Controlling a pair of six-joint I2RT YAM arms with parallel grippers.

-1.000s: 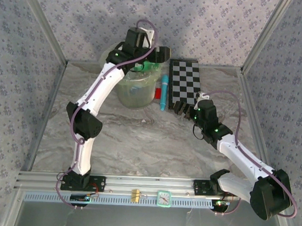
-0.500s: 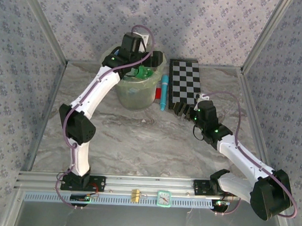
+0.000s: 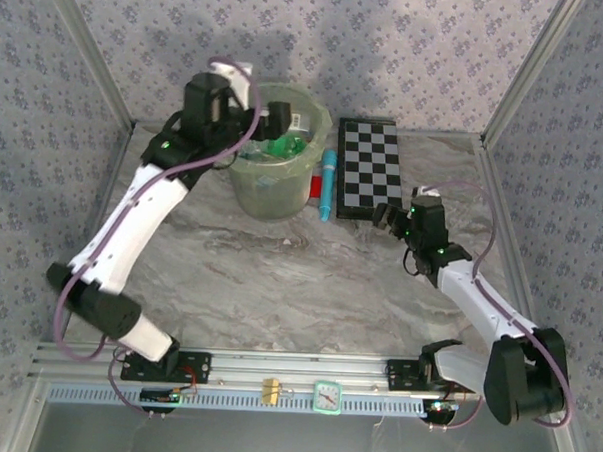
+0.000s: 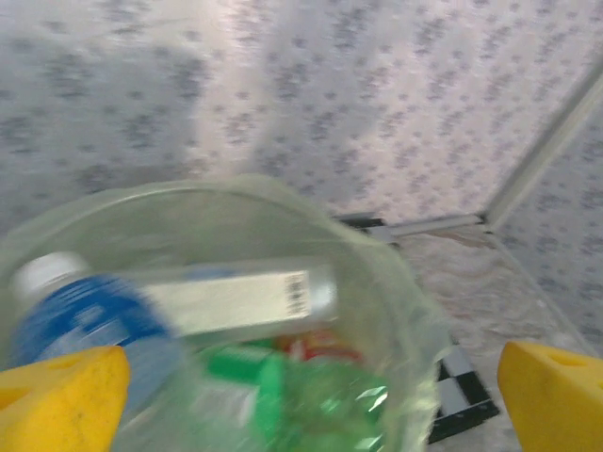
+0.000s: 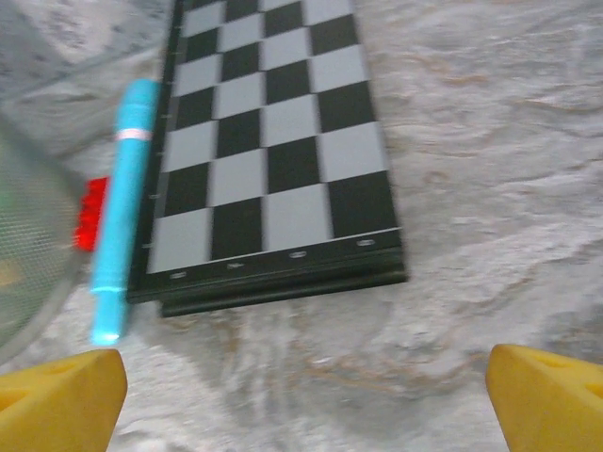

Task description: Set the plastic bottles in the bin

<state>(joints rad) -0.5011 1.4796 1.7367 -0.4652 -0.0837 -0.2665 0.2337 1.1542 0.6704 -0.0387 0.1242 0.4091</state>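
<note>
left arm (image 3: 132,219): climbs from its base at 7 o'clock, elbow bent low at 8 o'clock, forearm stretched up toward 1 o'clock
left wrist (image 3: 212,97): highest part of the arm, turned toward 3 o'clock
left gripper (image 3: 273,118): points toward 3 o'clock, yellow fingers (image 4: 57,395) spread wide
right arm (image 3: 478,299): shoulder bulks at 5 o'clock, forearm runs low toward 10 o'clock
right gripper (image 3: 387,218): aims toward 10 o'clock, tilted down, yellow fingertips (image 5: 57,400) spread wide
</note>
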